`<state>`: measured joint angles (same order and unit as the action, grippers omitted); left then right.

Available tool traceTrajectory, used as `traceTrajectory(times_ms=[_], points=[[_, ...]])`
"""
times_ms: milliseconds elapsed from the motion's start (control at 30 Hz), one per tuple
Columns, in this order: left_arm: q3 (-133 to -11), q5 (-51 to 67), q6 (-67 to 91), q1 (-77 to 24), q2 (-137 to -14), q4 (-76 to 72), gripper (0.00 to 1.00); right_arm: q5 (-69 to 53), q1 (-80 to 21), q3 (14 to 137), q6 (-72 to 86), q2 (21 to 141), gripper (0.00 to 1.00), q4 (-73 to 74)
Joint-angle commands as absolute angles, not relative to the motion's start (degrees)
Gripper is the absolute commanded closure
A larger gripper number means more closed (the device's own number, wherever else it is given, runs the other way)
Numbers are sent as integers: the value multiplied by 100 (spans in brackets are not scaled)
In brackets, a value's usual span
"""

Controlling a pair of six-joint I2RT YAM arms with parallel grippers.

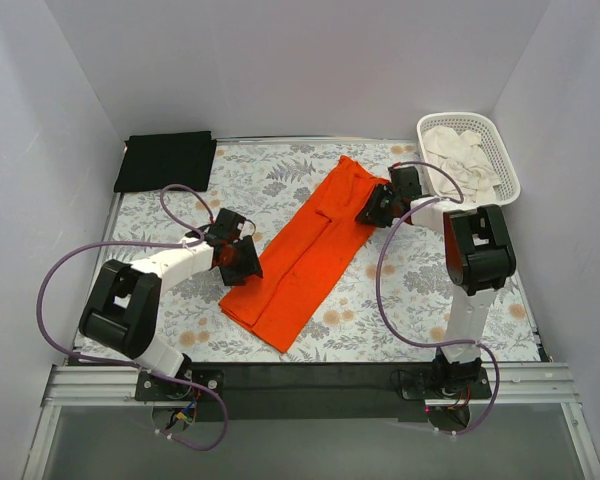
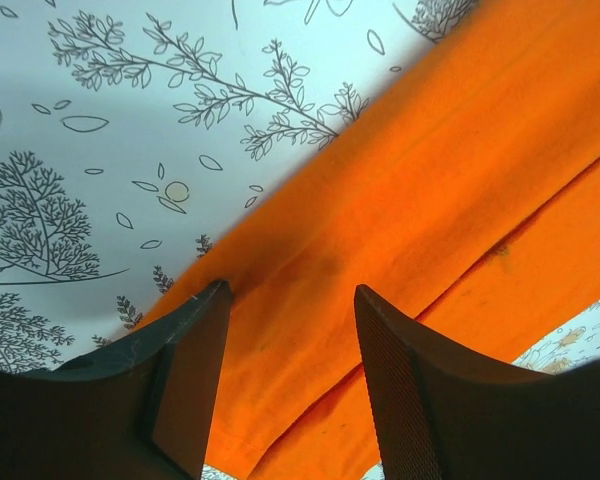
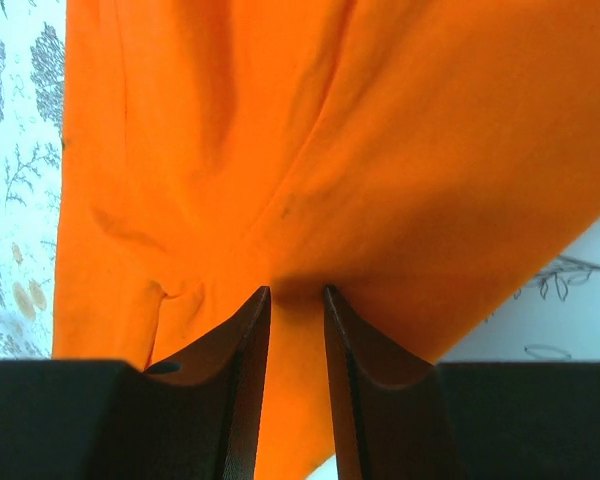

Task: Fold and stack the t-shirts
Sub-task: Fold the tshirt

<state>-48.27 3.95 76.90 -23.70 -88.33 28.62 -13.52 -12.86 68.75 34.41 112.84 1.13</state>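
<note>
Lying diagonally, orange shirt (image 1: 300, 255), black shirt (image 1: 165, 160) far-left, basket (image 1: 507, 158) far-right

Two t-shirts: one orange t-shirt (image 1: 305, 250) in the middle and one black t-shirt (image 1: 165, 160) at the far left. One white basket (image 1: 507, 162) stands far right; the white cloths (image 1: 460, 155) inside cannot be counted. One floral tablecloth (image 1: 280, 175).

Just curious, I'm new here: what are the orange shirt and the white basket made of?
The orange t-shirt looks like soft matte cloth, likely cotton knit: it creases and shows a stitched seam. The white basket seems smooth moulded plastic, judging by its rigid lattice walls.
</note>
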Motion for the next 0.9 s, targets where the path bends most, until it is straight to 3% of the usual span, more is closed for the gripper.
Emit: traceTrajectory(times_ms=[0,333,533,667,867], points=[[-4615,685,7803,-2390,-8868,2672,51,-1284,-1274,7048,3648,11512,70,-404],[-4359,1169,9262,-3102,-9360,2408,53,-1230,-941,8865,2972,12901,69,386],[-4868,792,9861,-3700,-9545,2715,44,-1283,-826,10510,2207,13491,67,1168],[-5027,168,9967,-3744,-9089,3381,36,-1327,-844,10451,1978,13027,66,1371],[-5247,-966,9563,-3744,-8227,4410,28,-899,-1107,9327,1802,11377,61,1985]])
